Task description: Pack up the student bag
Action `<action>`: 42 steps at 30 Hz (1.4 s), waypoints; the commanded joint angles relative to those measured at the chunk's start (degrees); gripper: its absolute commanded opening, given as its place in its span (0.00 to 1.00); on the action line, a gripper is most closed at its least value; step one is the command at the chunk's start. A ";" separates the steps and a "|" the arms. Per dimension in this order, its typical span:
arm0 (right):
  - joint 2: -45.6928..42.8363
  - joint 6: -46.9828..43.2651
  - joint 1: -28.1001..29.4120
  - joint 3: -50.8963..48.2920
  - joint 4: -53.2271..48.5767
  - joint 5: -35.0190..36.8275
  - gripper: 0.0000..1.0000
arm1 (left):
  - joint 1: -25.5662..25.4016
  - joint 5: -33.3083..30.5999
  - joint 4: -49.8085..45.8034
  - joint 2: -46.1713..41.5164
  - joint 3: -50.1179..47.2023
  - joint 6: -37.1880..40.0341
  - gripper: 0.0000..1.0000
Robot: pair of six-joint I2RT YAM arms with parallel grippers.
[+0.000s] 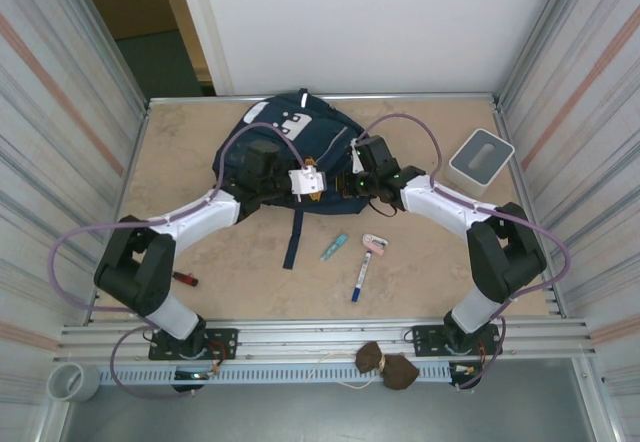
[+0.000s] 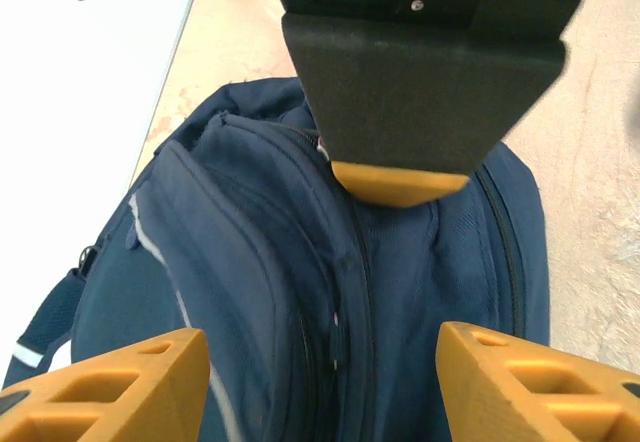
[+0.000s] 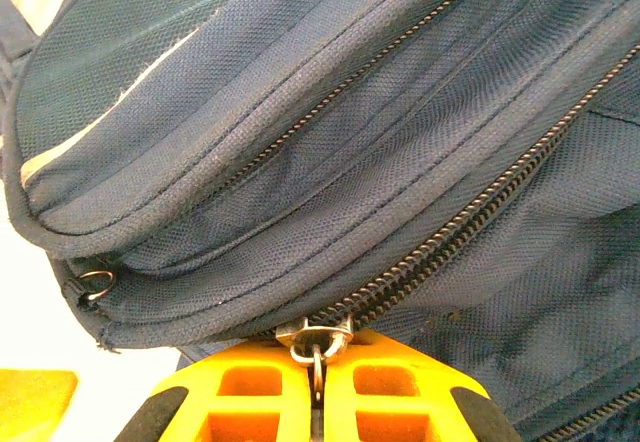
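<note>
Student bag [image 1: 290, 132] lies far-centre on table [image 1: 200, 252], near back wall. One dark strap [image 1: 292, 237] trails toward arm bases. Left gripper [image 2: 320, 357] above bag, jaws apart, holding nothing. Right gripper [image 3: 318, 387] clamped on zipper pull [image 3: 315, 340] (metal, at bag's edge).

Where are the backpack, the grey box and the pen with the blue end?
student bag [image 1: 325, 127], top view, bare blue fabric right of its white patch.
grey box [image 1: 466, 170], top view, its pale near wall.
pen [image 1: 359, 280], top view, middle of its barrel.
</note>
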 commanded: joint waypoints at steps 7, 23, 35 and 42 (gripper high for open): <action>-5.70 -0.21 -0.60 -2.32 2.45 -2.70 0.00 | 1.59 0.49 0.11 3.36 3.05 1.46 0.21; 3.36 -3.91 -4.08 5.43 -3.66 6.26 0.00 | 17.08 8.82 11.45 -3.71 -7.78 -7.38 0.07; 5.25 -1.30 0.82 9.20 1.90 -2.57 0.00 | 10.68 7.81 2.66 -8.21 -6.58 -8.75 0.65; 3.27 -0.27 2.07 8.79 2.57 -3.81 0.00 | 5.42 3.56 -2.57 -2.99 -1.54 -5.29 0.66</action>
